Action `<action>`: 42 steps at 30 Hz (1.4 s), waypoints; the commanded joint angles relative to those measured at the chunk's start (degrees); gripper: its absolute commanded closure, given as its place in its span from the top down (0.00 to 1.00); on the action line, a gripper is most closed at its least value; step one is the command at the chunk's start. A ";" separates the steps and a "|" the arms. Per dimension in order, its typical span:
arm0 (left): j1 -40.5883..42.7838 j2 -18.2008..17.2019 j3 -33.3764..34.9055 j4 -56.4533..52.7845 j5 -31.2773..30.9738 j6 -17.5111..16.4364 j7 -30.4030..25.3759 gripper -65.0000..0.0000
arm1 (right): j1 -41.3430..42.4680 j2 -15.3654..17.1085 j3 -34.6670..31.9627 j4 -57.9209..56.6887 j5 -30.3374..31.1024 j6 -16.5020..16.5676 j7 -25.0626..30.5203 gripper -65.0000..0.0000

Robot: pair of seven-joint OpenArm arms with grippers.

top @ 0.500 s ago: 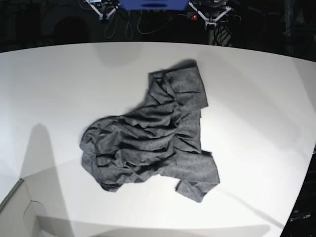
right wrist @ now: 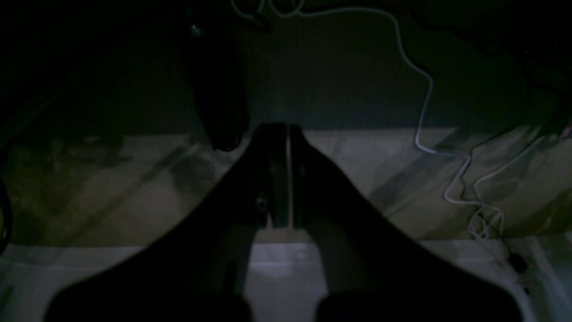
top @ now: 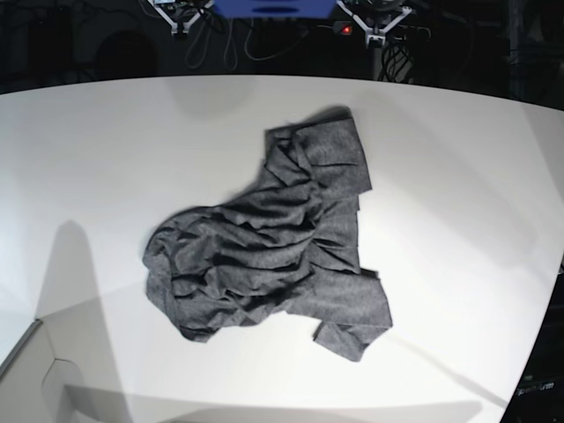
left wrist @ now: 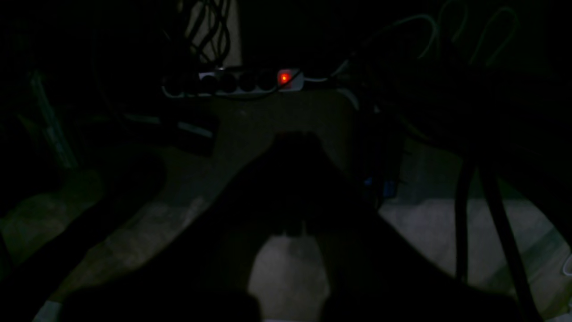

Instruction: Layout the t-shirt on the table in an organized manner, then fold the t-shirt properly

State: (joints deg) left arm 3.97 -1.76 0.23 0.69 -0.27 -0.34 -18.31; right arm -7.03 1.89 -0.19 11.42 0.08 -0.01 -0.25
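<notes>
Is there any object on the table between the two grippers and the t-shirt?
Nothing visible does. The t-shirt lies crumpled alone on the table. Both arms sit beyond its far edge, left gripper and right gripper shut and empty.

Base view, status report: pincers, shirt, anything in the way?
Both pincers, left and right, shut, empty, off the table. Shirt crumpled mid-table, untouched. Nothing in the way.
</notes>
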 commanded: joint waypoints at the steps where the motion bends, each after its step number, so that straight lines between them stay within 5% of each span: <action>1: 0.12 0.05 0.17 -0.03 0.23 0.21 -0.46 0.01 | -0.23 0.09 -0.12 0.14 0.23 0.32 0.03 0.00; 15: 1.97 -0.39 -0.01 -0.03 0.05 0.21 -0.46 0.00 | -1.02 0.26 -0.21 0.23 0.23 0.32 0.21 0.00; 22: 6.01 -2.06 -0.19 0.59 -0.12 0.21 -0.90 0.00 | -9.54 1.05 -0.21 10.43 0.23 0.32 0.21 0.00; 34: 22.45 -5.32 -0.27 29.07 -0.21 0.29 -0.55 0.00 | -26.07 5.27 0.58 40.58 0.23 0.23 -0.23 0.00; 42: 33.97 -6.28 -0.27 51.66 -0.21 0.47 -0.55 0.00 | -38.20 6.07 10.34 68.62 0.23 0.23 -0.14 0.00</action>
State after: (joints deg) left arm 36.53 -7.31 0.12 52.18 -0.32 -0.19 -18.02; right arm -44.51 7.51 9.80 79.15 0.27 0.19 -1.54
